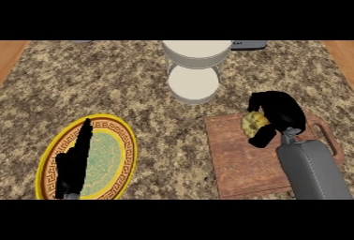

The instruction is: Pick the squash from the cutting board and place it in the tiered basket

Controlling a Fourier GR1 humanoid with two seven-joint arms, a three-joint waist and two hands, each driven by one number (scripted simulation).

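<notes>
Right hand (276, 112) curled round squash (254, 122), over far part of cutting board (249, 164). Tiered basket (195, 65) beyond board on desk (104, 84). Left hand (75, 161) open, fingers straight, over yellow-rimmed plate (128, 140), well left of board.

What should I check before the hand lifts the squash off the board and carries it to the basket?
1. Right hand curled round the squash: ok.
2. Squash clear of the board: cannot tell.
3. Basket tiers bare, room to place: ok.
4. Counter between board and basket free of things: ok.
5. Left hand out of the way, over the plate: ok.
</notes>
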